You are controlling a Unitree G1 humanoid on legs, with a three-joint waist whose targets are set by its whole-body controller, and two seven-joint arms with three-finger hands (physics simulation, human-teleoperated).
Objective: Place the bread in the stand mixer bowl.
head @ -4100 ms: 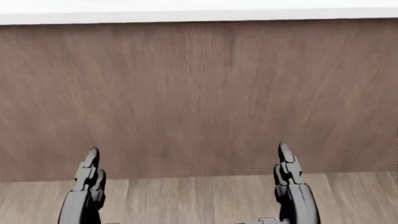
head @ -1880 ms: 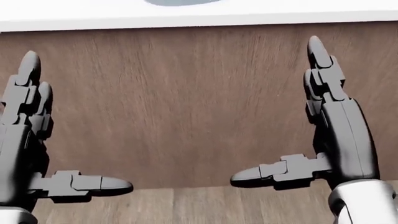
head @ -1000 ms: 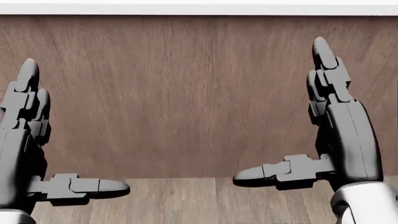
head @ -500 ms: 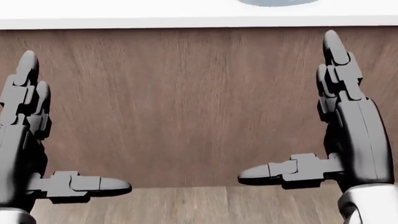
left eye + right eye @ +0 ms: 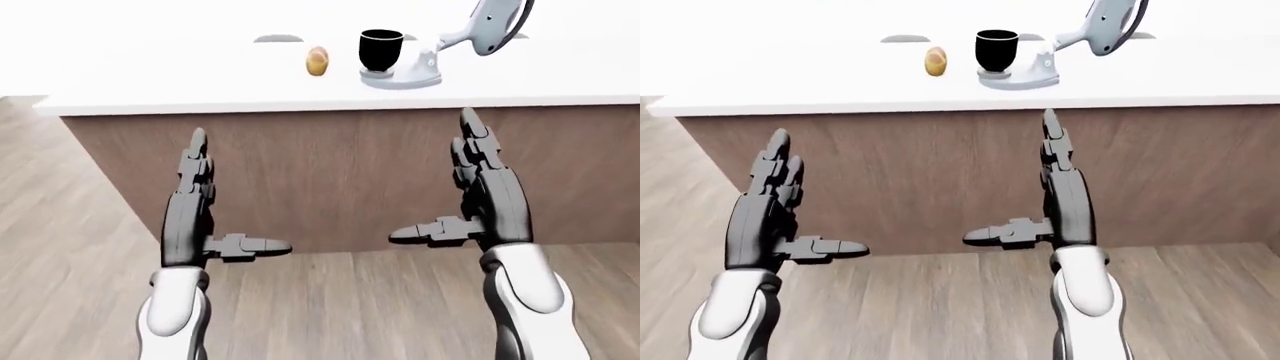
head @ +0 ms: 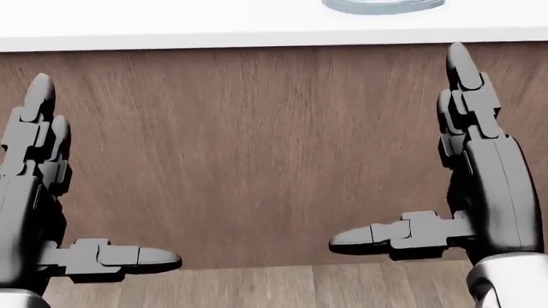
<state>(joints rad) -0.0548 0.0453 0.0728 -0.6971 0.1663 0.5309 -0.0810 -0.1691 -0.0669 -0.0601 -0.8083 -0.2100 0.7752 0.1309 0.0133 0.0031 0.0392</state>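
Observation:
The bread [image 5: 317, 61], a small golden-brown loaf, lies on the white counter top [image 5: 150, 75] in the left-eye view. Just to its right stands the grey stand mixer [image 5: 405, 73] with its black bowl [image 5: 380, 51] and its head [image 5: 490, 26] tilted up. Both hands hover below the counter's edge, against its wooden side. My left hand [image 5: 240, 191] is open, fingers pointing up and thumb out to the right. My right hand [image 5: 430, 176] is open too, thumb out to the left. Neither holds anything. The head view shows only the mixer base's rim [image 6: 383, 6].
The counter's brown wooden side panel [image 5: 330, 172] fills the space between the hands. Wood-plank floor [image 5: 60, 225] runs along the left and bottom. A flat grey shape [image 5: 278, 38] lies on the counter to the upper left of the bread.
Both hands have risen from the bottom of the head view and spread open. The camera has shifted, bringing the mixer base into the top right of that view.

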